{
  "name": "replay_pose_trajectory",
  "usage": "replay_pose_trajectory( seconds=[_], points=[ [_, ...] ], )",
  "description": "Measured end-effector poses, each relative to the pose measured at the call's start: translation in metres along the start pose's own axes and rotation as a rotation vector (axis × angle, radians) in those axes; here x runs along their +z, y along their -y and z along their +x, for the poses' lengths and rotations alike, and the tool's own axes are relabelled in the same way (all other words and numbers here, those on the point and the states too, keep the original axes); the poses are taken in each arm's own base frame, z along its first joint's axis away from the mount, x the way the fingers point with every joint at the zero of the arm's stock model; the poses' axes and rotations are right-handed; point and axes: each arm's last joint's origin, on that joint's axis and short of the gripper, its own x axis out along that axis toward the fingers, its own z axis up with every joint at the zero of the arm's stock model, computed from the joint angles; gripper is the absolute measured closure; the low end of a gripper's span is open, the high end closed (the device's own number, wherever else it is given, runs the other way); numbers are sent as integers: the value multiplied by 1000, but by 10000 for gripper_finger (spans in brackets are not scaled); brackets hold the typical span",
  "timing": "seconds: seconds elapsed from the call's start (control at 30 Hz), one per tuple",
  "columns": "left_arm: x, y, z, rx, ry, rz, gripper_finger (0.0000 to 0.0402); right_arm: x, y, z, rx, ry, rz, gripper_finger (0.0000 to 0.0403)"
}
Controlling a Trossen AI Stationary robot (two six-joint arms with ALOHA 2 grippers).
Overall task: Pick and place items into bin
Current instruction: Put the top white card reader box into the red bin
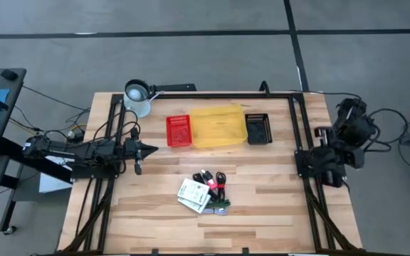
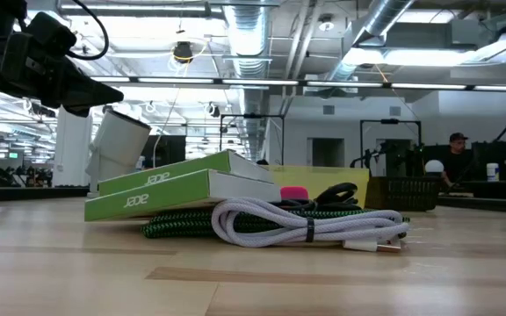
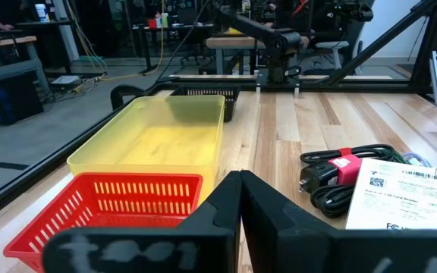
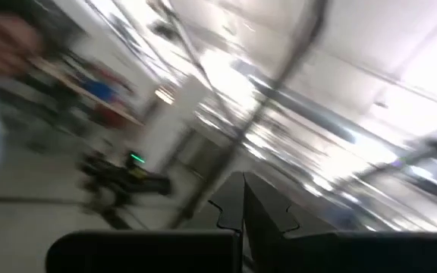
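High view: yellow bin (image 1: 219, 128) between baskets.

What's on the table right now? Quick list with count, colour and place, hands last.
white packets: two, white with green print, stacked in the front-centre pile
black cords: a few, coiled, rear of the pile
white cable: one, coiled, against the pile
red basket: one, far side, leftmost
yellow bin: one, far centre
black basket: one, right of the bin
left hand: shut, above the table's left side
right hand: shut, right edge, off the items
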Motion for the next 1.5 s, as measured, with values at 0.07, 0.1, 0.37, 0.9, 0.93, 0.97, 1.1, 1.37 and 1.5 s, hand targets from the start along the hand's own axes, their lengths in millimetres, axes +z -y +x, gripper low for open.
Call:
replay_pose_trajectory(
  seconds=[0.07,0.1,0.37,0.9,0.93,0.97,1.1,1.37,1.5],
  points=[
    [0,0,0,0,0,0,401,-1,-3,9,-49,-63,-34,403],
    [0,0,0,0,0,0,401,-2,-5,13,-64,-88,-39,403],
    [0,0,0,0,0,0,401,-12,-25,35,-68,-251,31,403],
    [0,0,0,0,0,54,401,-77,-62,86,-225,-695,47,403],
    [0,0,0,0,0,54,401,-80,-63,88,-227,-703,38,403],
    [0,0,0,0,0,54,401,-82,-64,90,-227,-713,32,403],
    [0,0,0,0,0,55,401,-95,-69,94,-214,-766,2,403],
    [0,0,0,0,0,55,401,-126,-77,102,-214,-903,-62,391],
    [0,0,0,0,0,45,401,-139,-85,104,-200,-964,-98,351]
  ],
)
